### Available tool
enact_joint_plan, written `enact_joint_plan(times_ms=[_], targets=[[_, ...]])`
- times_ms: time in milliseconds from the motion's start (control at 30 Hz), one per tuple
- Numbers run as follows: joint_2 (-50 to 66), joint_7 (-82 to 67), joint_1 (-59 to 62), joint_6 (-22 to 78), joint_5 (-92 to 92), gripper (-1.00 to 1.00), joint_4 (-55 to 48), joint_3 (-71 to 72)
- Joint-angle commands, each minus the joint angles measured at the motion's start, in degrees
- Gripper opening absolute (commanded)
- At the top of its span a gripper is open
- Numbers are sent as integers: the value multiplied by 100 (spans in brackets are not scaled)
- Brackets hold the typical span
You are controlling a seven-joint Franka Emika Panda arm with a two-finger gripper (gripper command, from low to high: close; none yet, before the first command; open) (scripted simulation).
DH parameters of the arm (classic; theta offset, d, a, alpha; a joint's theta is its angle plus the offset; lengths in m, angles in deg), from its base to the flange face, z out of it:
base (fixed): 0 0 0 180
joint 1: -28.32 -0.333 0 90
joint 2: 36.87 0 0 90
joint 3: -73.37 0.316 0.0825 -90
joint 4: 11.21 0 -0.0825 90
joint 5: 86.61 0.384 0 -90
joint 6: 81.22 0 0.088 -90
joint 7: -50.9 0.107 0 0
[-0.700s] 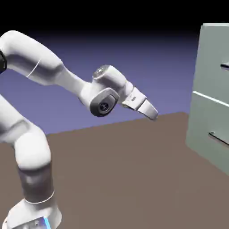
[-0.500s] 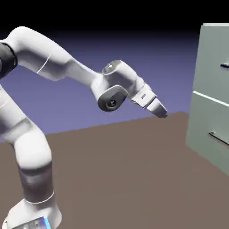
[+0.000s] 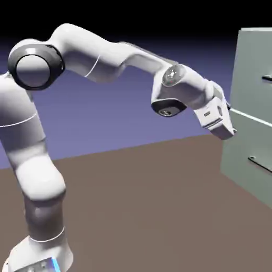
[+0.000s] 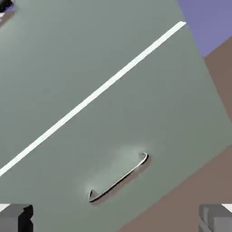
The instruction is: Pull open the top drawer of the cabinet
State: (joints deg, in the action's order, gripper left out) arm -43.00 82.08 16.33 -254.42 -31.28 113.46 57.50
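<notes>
The cabinet (image 3: 249, 138) stands at the exterior view's right, its pale grey-green front crossed by a light seam. The top drawer (image 3: 252, 69) lies above that seam, and only the end of its dark bar handle (image 3: 267, 78) shows at the picture's edge. My gripper (image 3: 228, 132) hangs just in front of the cabinet's near edge, about level with the seam and below the top handle. In the hand view my gripper (image 4: 116, 219) is open, its grey fingertips (image 4: 16, 217) far apart. The top drawer (image 4: 68, 50) fills the upper left of that view.
Below the seam is the second drawer (image 4: 158, 104), whose bar handle (image 4: 118, 178) sits ahead of the fingers in the hand view and also shows as a handle (image 3: 260, 163) in the exterior view. Brown table (image 3: 149, 202) runs under the arm to the cabinet's foot.
The arm has stretched to the right and the gripper has travelled from mid-picture to just in front of the cabinet, staying about level. The cabinet's drawers have not moved.
</notes>
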Motion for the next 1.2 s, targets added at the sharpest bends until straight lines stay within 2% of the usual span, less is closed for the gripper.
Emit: enact_joint_plan(times_ms=[0, 1167], targets=[[120, -51, -54, 4, 249, 0, -164, -72], [4300, -1829, -1840, 131, 8971, 0, -5890, -2573]])
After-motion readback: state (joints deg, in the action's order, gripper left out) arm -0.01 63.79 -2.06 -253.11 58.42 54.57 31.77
